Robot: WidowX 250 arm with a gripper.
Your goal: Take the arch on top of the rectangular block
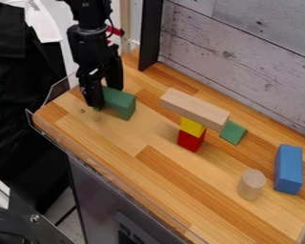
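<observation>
Well, the black gripper (105, 96) hangs low over the far-left end of the counter (107, 136), its two fingers spread apart, one on either side of the green arch (120, 100). I can't tell from here whether either finger touches it. The arch is a chunky, flat-topped piece with crisp edges and a smooth, painted-looking face, and it sits on the counter, well apart from the little stack near the middle.

That stack has a red block (190, 140) at the bottom, a yellow block (192, 127) on it, and a long rectangular plank (194, 109) lying across the top, square-cornered, pale and unpainted. Just beside it, close under the plank's right end, is a small green block (233, 133) with slanting sides; whether the two touch, I can't say.

Farther right, a plain wooden cylinder (251, 184) stands upright with its round top showing, near a long blue block (289, 169) with straight edges. The counter itself is made of glossy wood strips in honey and darker brown, edged by a see-through rim (114, 181). Behind rises a wall (244, 57) of greyish-white boards, knotty and streaked with grain.
</observation>
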